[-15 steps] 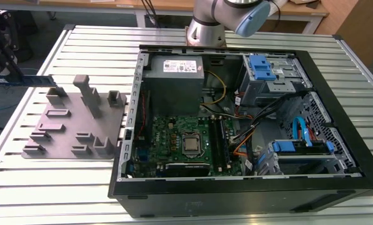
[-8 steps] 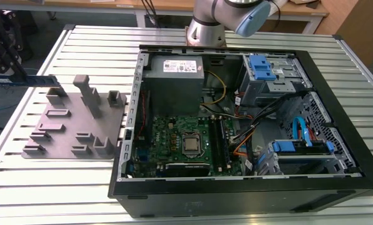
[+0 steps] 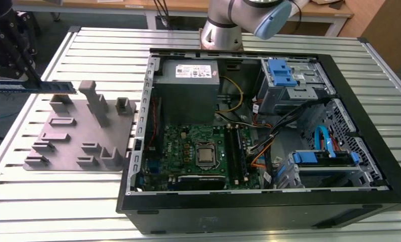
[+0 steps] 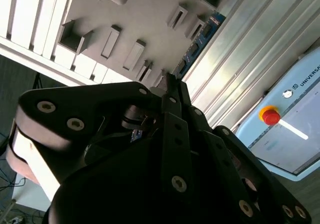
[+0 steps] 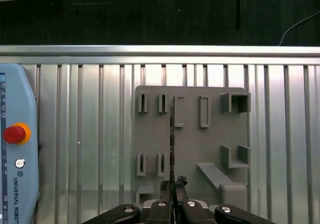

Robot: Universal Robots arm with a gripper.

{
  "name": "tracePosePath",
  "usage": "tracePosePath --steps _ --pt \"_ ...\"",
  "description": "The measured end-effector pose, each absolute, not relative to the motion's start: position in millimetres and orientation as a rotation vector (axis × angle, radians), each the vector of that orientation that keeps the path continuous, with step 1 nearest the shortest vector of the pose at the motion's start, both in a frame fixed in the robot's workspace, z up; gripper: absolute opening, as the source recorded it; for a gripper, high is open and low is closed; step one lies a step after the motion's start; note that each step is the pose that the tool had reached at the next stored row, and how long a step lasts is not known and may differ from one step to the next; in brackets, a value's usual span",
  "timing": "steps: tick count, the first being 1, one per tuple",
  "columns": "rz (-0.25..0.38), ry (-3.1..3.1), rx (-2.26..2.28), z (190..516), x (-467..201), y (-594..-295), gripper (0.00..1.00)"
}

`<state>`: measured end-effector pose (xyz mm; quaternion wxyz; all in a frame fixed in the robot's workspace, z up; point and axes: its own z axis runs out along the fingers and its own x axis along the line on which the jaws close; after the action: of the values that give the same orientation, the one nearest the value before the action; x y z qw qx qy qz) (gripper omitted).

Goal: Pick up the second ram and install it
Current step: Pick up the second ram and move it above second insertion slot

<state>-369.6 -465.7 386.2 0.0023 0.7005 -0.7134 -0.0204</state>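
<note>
- The second ram point(image 3: 52, 87) is hanging level in the air above the grey fixture plate point(image 3: 79, 136), near the plate's edge at the exterior view's left
- The gripper point(image 5: 172, 188) is clenching on the second ram, its fingers pressing against the two flat faces of the board
- In the first wrist view the second ram point(image 5: 171, 134) is showing edge-on as a thin dark line running out from between the fingertips, over the fixture plate point(image 5: 190, 134)
- In the second wrist view the blue-green board point(image 4: 202, 36) is reaching out past the gripper point(image 4: 169, 83) toward the fixture plate point(image 4: 135, 18)
- The fixture plate is lying on the slatted metal surface point(image 3: 86, 45), just beside the open computer case point(image 3: 361, 101) on the exterior view's right
- A motherboard point(image 3: 193, 146) is lying face up inside the case
- A teach pendant point(image 5: 17, 184) with a red button point(image 5: 14, 133) is resting on the surface, apart from the plate
</note>
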Motion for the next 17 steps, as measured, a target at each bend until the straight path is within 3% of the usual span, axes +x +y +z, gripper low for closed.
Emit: tracePosePath --steps 17 --pt "-0.065 -2.238 2.197 386 -353 -466 0.14"
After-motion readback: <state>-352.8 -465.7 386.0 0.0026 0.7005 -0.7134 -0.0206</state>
